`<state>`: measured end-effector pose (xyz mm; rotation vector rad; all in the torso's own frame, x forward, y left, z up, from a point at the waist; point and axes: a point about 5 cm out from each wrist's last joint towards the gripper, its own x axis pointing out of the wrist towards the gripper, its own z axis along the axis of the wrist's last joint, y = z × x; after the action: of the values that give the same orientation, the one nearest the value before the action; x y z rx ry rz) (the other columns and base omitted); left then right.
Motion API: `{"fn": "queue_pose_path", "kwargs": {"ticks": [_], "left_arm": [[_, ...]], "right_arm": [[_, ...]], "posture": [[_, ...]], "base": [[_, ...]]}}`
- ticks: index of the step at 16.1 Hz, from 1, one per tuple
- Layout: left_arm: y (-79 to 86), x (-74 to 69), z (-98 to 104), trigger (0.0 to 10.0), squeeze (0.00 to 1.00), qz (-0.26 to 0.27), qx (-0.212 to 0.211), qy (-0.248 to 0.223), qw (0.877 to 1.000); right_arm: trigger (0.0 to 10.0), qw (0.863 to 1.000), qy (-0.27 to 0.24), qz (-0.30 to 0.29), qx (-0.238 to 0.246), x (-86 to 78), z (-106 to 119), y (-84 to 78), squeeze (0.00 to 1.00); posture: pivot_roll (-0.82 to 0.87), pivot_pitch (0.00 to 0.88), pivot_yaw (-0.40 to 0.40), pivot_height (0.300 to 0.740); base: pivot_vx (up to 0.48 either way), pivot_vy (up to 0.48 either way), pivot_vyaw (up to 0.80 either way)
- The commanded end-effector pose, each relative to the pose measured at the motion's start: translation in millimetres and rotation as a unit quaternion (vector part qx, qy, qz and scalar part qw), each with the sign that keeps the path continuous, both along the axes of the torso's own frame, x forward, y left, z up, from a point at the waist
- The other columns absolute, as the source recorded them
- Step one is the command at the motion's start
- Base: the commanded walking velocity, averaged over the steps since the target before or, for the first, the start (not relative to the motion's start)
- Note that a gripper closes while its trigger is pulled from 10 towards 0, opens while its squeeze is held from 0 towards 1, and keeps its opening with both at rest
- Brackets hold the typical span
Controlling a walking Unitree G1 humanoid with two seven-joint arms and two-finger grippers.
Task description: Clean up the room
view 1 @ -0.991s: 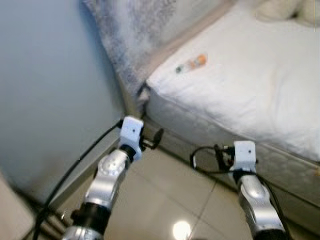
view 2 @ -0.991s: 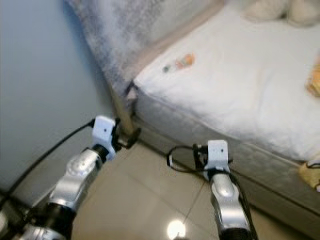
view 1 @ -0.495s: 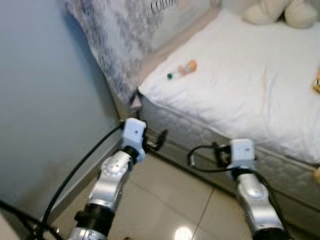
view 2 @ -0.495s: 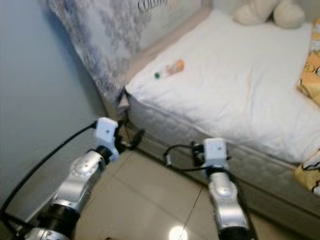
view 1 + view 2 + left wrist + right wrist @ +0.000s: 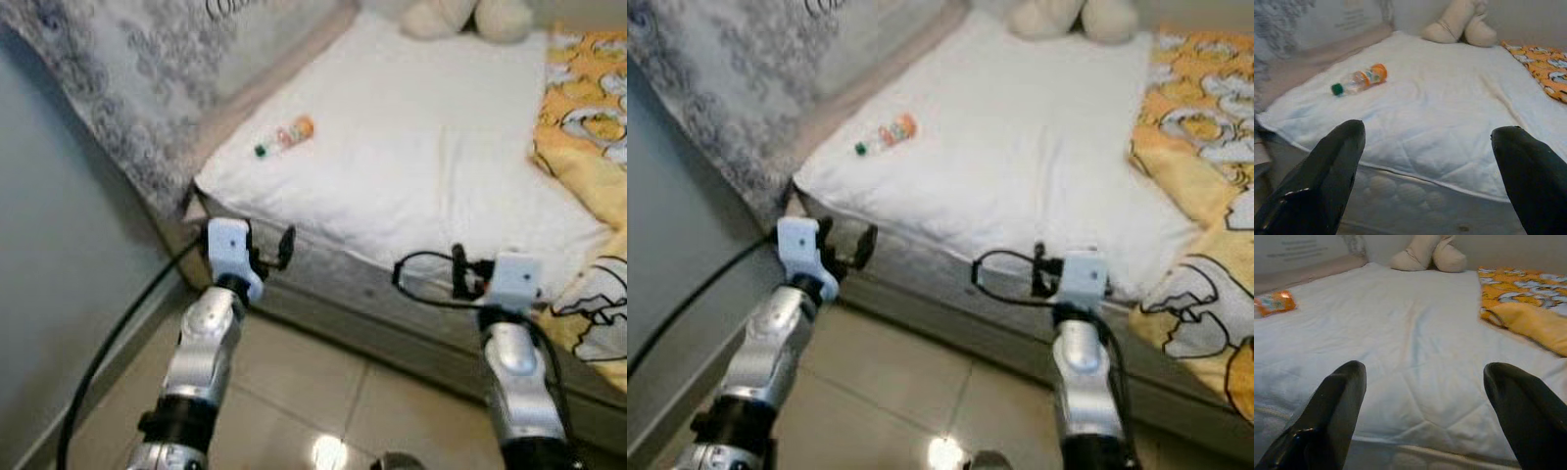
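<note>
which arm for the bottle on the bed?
Left, probably. The bottle lies near the bed's left edge, on the left end effector's side, and both end effectors are open; the right end effector faces mid-mattress, farther away.

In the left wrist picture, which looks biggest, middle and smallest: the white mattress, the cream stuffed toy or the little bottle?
1. White mattress, by far the biggest.
2. Cream stuffed toy.
3. Bottle, the smallest.

The toy lies farther from the camera than the bottle, so it really is bigger than the bottle.
</note>
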<state>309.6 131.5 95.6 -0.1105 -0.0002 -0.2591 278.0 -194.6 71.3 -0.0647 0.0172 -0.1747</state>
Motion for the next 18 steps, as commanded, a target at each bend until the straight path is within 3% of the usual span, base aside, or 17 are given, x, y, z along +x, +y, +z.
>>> {"fn": "queue_pose_path", "kwargs": {"ticks": [1,2,6,8,12,18], "left_arm": [[9.8,2.3,3,10.0,1.00,0.001,-0.023,0.002,1.000],[10.8,3.7,1,10.0,0.00,-0.005,-0.028,0.018,0.999],[5.6,6.2,4,10.0,0.00,-0.014,-0.006,0.005,1.000],[2.6,4.9,0,10.0,0.00,-0.019,0.021,0.013,1.000],[-0.9,5.3,3,10.0,0.00,-0.034,-0.004,0.005,0.999],[5.5,7.1,2,10.0,0.00,-0.006,-0.026,0.011,1.000]], "right_arm": [[10.0,1.000,0.006,0.026,0.000,1.5,-3,14.3,0.00],[10.0,0.999,0.007,0.031,-0.005,1.7,-4,17.8,0.00],[10.0,0.999,0.020,0.045,-0.005,0.9,-7,23.0,0.00],[10.0,0.999,0.028,0.035,-0.003,-3.0,-11,18.0,0.00],[10.0,0.999,0.030,0.037,-0.009,-5.3,-12,17.9,0.00],[10.0,0.998,0.027,0.048,-0.021,-1.7,-10,20.1,0.00]], "posture": [[-0.18,0.000,0.073,0.719],[-0.18,0.000,0.074,0.719],[-0.18,0.000,0.073,0.719],[-0.19,0.000,0.075,0.719],[-0.19,0.000,0.080,0.719],[-0.19,0.000,0.070,0.719]], "base": [[0.000,0.000,0.00],[0.480,0.000,0.00],[0.480,0.000,-0.17],[0.000,0.000,-0.56],[0.360,0.000,0.00],[0.472,0.000,0.00]]}}
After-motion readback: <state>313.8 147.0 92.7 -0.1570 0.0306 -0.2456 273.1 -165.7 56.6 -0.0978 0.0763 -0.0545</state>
